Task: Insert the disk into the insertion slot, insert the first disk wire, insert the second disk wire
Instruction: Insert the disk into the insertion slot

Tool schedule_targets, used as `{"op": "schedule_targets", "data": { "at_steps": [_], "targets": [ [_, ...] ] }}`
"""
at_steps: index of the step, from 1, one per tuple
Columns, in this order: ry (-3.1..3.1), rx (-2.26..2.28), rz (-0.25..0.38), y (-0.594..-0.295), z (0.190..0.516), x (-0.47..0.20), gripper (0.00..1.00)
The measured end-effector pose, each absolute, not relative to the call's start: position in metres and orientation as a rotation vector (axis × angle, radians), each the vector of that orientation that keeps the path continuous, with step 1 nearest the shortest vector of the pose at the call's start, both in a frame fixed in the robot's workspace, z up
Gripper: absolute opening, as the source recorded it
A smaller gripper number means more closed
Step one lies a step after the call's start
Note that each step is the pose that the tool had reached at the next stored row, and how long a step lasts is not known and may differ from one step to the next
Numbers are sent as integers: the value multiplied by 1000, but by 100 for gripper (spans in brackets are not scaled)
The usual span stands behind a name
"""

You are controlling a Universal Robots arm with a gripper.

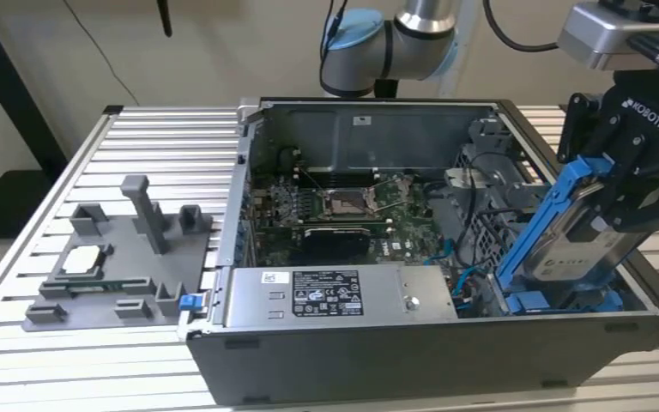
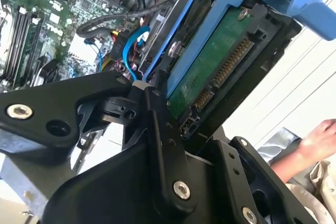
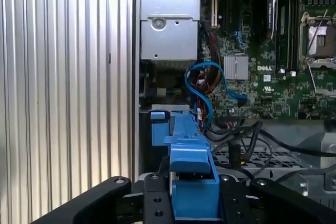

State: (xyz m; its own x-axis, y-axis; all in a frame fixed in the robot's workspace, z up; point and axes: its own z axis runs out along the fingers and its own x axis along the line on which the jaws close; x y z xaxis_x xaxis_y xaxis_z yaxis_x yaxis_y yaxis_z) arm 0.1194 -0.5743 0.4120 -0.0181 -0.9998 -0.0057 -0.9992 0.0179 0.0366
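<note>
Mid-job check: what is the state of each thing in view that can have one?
pincer, shut on the disk.
disk, held upright at the drive cage, not seated in it.
computer case, side open, interior exposed.
blue cable, looped loosely inside the case.

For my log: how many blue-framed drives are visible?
2. One flat silver drive in a bright blue plastic frame, held upright by the hand; one blue-fronted drive seated below it. More may be hidden.
</note>
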Motion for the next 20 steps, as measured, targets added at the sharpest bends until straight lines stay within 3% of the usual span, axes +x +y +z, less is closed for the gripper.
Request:
{"op": "schedule_targets", "data": {
  "at_steps": [20],
  "targets": [
    [-2231,2192,-59,-574,387,121,0]
  ]
}}
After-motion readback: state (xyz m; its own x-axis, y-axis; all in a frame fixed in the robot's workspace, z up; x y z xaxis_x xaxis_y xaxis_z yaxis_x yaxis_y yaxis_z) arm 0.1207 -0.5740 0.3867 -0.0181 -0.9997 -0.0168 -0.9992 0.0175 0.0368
